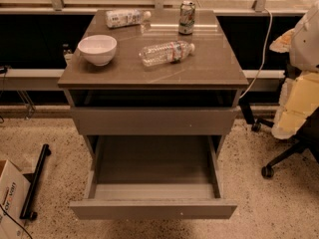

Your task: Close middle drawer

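Observation:
The middle drawer [153, 208] is a wide grey-brown handleless drawer with a low flat front. It is pulled far out of the cabinet toward me, and its long shallow box [154, 163] is open and empty. Above it, another drawer front [153, 121] stands slightly out from the cabinet, with a dark gap over it. Anything below the open drawer is hidden. My right gripper is in view.
The cabinet top [209, 66] holds a white bowl [97, 49], a lying water bottle [166, 52], a second lying bottle [125, 17] and a can [187, 17]. An office chair stands at the right. A cardboard box [10, 195] and a black bar [34, 183] lie on the floor at the left.

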### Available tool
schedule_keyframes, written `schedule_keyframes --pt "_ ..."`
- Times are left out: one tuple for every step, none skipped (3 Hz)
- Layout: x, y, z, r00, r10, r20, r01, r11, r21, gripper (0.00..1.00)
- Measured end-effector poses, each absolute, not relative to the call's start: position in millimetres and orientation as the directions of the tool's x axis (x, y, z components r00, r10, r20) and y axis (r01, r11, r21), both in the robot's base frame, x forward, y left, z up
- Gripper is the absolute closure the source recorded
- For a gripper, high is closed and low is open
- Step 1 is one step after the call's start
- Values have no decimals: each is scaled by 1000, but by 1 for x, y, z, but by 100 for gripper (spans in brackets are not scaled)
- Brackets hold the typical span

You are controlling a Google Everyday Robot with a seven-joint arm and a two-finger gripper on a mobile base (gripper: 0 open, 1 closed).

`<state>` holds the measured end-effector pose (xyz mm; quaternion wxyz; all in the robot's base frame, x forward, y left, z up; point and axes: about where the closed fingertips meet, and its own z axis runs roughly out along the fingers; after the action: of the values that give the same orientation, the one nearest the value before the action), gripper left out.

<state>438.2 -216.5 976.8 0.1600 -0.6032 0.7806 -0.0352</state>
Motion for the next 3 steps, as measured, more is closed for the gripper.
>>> schedule_keyframes --pt "438 -216 977 -221 -953 -207 -930 270 -248 0" --pt "438 -216 979 -219 -953 -210 -928 270 -258 18" --pt "419 -199 959 -244 -942 -229 -939 288 -188 41"
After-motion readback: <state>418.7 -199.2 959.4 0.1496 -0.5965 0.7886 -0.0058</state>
